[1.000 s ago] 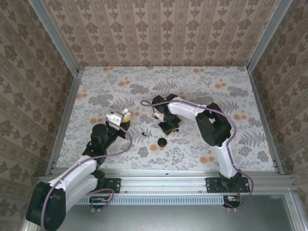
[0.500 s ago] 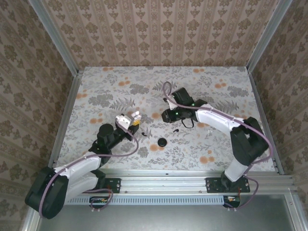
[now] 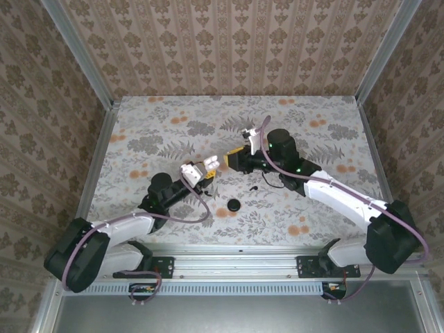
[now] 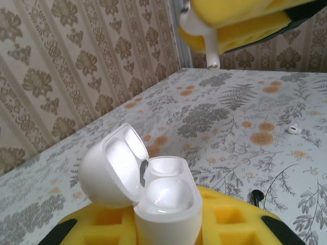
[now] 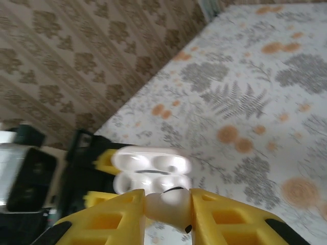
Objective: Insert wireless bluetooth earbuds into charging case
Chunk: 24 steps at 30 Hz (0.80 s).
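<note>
The white charging case (image 4: 164,201) stands upright with its lid (image 4: 108,168) flipped open, and my left gripper (image 4: 168,222) is shut on its lower body between yellow pads. Both of its wells look empty. In the top view the case (image 3: 211,164) is held above the table centre by the left gripper (image 3: 206,169). My right gripper (image 5: 166,210) is shut on one white earbud (image 5: 171,204), just in front of the open case (image 5: 150,171). From above, the right gripper (image 3: 233,161) nearly meets the case. A second earbud (image 4: 293,128) lies on the table.
A black round disc (image 3: 234,205) lies on the floral table (image 3: 173,125) in front of the two grippers, with a small black piece (image 3: 254,188) to its right. Patterned walls (image 3: 229,41) close in the back and both sides.
Both arms have swung toward each other. The left gripper carried the case rightward and forward; the right gripper left the table near the disc and now faces the case with the earbud.
</note>
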Tool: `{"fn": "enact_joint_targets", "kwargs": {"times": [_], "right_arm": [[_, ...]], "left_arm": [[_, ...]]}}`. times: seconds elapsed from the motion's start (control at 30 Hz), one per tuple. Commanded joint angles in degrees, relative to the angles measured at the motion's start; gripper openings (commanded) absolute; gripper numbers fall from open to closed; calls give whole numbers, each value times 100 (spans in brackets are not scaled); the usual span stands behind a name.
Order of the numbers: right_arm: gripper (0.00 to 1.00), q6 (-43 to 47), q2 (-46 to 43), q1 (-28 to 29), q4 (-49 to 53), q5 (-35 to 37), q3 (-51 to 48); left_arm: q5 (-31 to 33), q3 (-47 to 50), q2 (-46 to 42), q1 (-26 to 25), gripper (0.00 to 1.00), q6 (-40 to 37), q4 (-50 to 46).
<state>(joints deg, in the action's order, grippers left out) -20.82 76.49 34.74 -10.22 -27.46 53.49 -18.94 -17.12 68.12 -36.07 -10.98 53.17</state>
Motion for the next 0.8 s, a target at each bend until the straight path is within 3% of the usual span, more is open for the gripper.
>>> {"fn": "enact_joint_targets", "kwargs": {"times": [0.0,0.43,0.77], "right_arm": [[28,-47,-158,178,-469,-166,-140],[28,-244,74,400,-1189,-88,-375],[27,-318,239,454,-1368,-97,-443]], "left_arm": [[-274,-229,128,-74,8,-206,403],[-115,-351,184,-345,8,-606,484],[13,-474,211,-369,8,-451,518]]}}
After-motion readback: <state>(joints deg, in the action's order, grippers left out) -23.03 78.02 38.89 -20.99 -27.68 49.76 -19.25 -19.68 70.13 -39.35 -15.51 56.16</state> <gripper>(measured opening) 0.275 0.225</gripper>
